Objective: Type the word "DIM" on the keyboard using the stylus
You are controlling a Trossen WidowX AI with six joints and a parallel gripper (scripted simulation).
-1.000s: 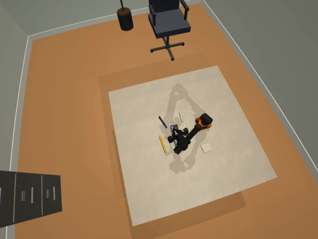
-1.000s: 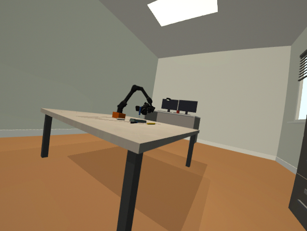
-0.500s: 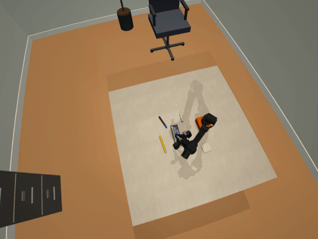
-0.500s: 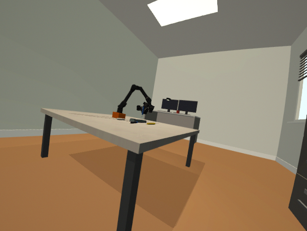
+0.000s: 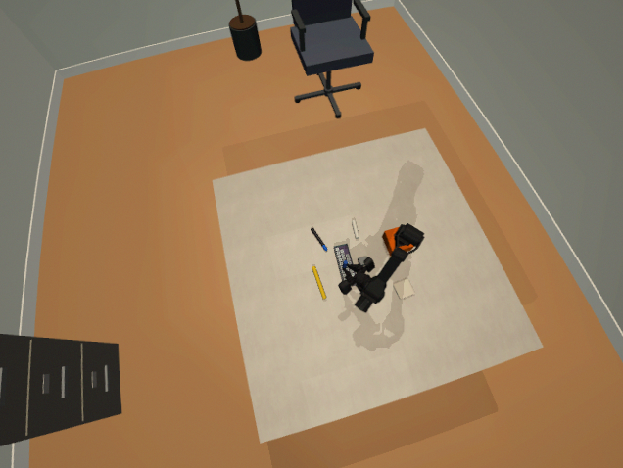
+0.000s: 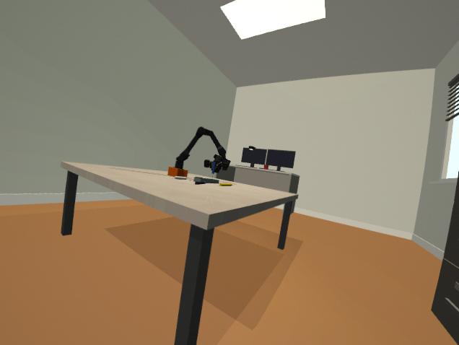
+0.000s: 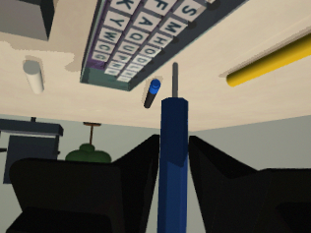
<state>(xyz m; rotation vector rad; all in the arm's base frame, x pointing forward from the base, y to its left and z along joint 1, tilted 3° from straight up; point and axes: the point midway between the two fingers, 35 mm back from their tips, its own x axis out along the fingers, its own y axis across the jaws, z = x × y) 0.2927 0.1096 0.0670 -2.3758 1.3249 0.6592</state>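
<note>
My gripper (image 5: 348, 266) (image 6: 214, 166) (image 7: 173, 142) is shut on the blue stylus (image 5: 345, 263) (image 6: 213, 168) (image 7: 174, 166). In the wrist view the stylus stands between both black fingers, its thin grey tip pointing out past them. The keyboard (image 5: 339, 255) (image 6: 202, 180) (image 7: 105, 80) lies on the desk under the gripper, partly hidden by the arm in the top view. White keys with letters such as M, H, O and D show in the wrist view. There the tip appears beside the keyboard's long edge, level with the O and D keys; it looks raised, touching no key.
A yellow stick (image 5: 318, 282) (image 6: 225, 184) (image 7: 271, 60), a black marker with a blue end (image 5: 317, 238) (image 7: 151, 96) and a white stick (image 5: 355, 228) (image 7: 34, 78) lie around the keyboard. A pale square pad (image 5: 404, 289) lies near the orange arm base (image 5: 390, 240) (image 6: 177, 172).
</note>
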